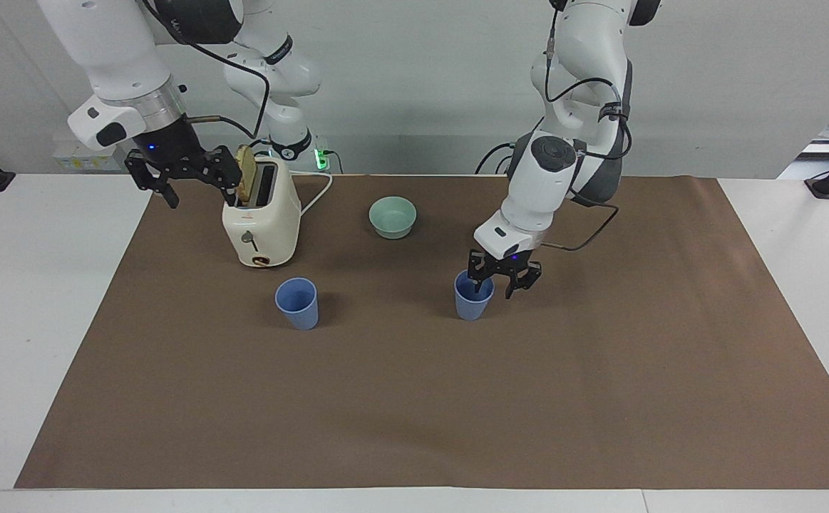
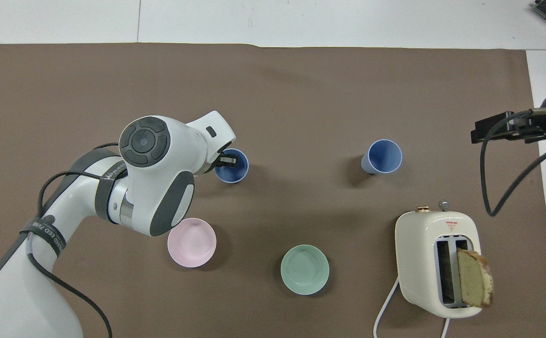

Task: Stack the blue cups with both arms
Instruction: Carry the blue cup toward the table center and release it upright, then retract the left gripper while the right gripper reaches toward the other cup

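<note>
Blue cups: in the facing view you see one (image 1: 297, 303) upright just in front of the toaster (image 1: 261, 222), the other (image 1: 472, 296) upright mid-table, farther from the robots than the green bowl (image 1: 393, 216). The left gripper (image 1: 502, 283) stands spread over that cup's rim, one finger inside. The right gripper (image 1: 182, 171) waits open beside the toaster (arm hides the pink bowl here).

Overhead, you get the pink bowl (image 2: 192, 242) back, but the left arm hides most of its gripper (image 2: 226, 161).
</note>
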